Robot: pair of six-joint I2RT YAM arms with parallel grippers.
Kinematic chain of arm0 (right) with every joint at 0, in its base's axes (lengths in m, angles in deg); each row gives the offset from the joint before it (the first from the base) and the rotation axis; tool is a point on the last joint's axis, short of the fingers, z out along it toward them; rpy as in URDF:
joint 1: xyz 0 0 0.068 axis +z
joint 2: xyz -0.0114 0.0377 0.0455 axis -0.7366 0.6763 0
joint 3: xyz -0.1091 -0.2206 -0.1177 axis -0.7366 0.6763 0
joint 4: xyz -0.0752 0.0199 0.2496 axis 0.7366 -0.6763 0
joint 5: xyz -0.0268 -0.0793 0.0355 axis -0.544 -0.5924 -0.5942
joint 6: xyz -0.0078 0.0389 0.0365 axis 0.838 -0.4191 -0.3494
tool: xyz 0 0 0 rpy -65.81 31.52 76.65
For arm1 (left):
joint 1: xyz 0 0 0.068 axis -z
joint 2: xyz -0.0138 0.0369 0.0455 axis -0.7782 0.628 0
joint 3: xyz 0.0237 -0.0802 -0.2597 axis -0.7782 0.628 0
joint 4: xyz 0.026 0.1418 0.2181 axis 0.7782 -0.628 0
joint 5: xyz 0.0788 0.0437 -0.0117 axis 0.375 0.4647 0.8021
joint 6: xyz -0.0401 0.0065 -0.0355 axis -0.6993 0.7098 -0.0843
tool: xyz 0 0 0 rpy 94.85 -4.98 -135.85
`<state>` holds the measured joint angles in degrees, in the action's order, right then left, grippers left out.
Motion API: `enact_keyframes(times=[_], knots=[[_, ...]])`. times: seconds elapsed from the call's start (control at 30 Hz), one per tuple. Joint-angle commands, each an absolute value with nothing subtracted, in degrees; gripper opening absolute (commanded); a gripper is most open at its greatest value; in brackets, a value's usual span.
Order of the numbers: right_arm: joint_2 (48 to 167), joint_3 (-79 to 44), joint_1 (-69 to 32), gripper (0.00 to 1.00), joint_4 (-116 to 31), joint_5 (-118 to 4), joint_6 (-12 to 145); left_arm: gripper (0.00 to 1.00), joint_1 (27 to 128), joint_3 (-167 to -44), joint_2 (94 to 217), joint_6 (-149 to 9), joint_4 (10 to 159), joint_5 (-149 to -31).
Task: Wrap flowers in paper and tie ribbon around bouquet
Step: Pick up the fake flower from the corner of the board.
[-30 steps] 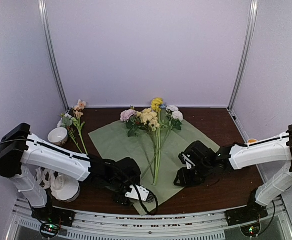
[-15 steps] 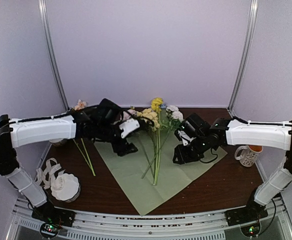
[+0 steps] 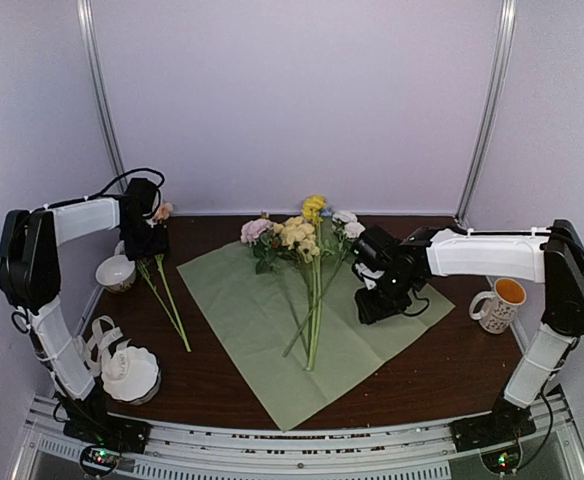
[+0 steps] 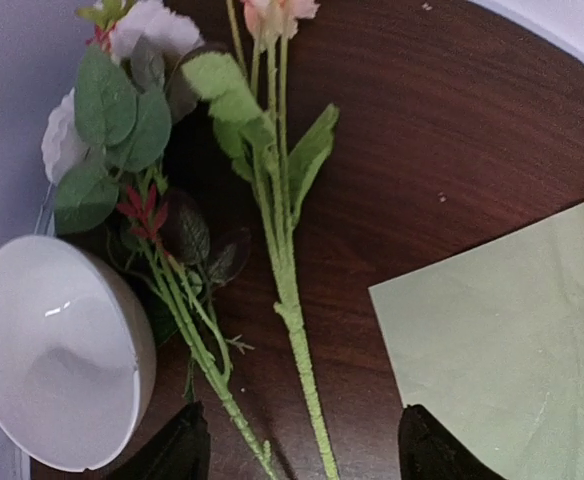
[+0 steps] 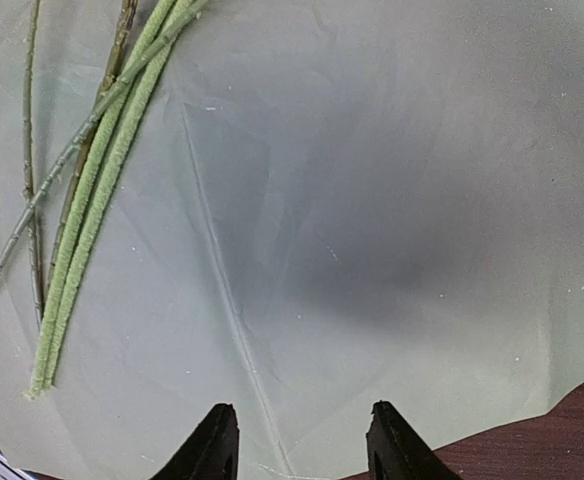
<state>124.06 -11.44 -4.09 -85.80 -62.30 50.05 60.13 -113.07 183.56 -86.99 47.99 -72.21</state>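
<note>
Left fingers [image 4: 184, 452], wide and empty, poised above loose green-stemmed pink flowers [image 4: 290, 310] at top view's left, probably to collect them; right fingers [image 5: 212, 448], apart and empty, hovered over sage-green paper sheet [image 5: 392, 180].

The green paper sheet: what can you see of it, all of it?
The green paper sheet is a thin, pale sage rectangle with faint creases. It lies flat on the dark wooden table, turned like a diamond, one corner toward the near edge. The flowers lie on it, stems down its middle, blossoms at its far edge. The right arm holds open jaws over its right part; contact cannot be told.
</note>
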Motion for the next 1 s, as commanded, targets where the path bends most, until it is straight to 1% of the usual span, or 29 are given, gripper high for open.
enact_keyframes(times=[0.0, 0.1, 0.17, 0.3, 0.5, 0.67, 0.77, 0.83, 0.87, 0.9, 0.97], knots=[[124.9, -13.1, -4.5, 0.46, -87.9, -65.7, 52.9, 0.66, 60.3, -111.0, 185.0, -95.2, 47.4, -69.4], [125.1, -13.2, -4.6, 0.46, -87.8, -65.8, 53.8, 0.59, 59.5, -108.7, 186.5, -100.1, 47.3, -68.3], [125.0, -13.1, -4.6, 0.46, -87.9, -65.9, 54.2, 0.5, 59.1, -107.5, 187.3, -103.0, 46.9, -68.2], [124.6, -12.2, -4.6, 0.46, -87.5, -66.0, 54.5, 0.45, 59.1, -106.5, 188.5, -106.0, 46.6, -67.6], [123.7, -10.7, -4.7, 0.46, -87.3, -66.3, 54.6, 0.44, 58.7, -107.3, 189.0, -106.7, 45.7, -68.0], [122.6, -10.5, -4.7, 0.46, -87.2, -66.6, 54.8, 0.43, 58.6, -103.1, 188.9, -111.4, 47.2, -75.2], [122.2, -10.8, -4.7, 0.46, -87.4, -66.5, 55.1, 0.35, 58.7, -98.6, 189.4, -114.5, 49.5, -77.7], [121.8, -10.8, -4.7, 0.46, -87.6, -66.8, 55.3, 0.31, 58.7, -97.7, 189.7, -114.7, 50.7, -77.1], [121.6, -10.8, -4.7, 0.46, -87.7, -66.9, 55.4, 0.27, 58.7, -98.1, 190.0, -114.3, 50.6, -76.7], [121.5, -10.8, -4.8, 0.46, -87.8, -67.1, 55.5, 0.21, 58.7, -98.5, 190.3, -114.0, 50.6, -76.9], [121.3, -10.9, -4.8, 0.46, -88.1, -67.3, 55.6, 0.05, 58.7, -99.3, 190.1, -113.6, 50.7, -77.1]])
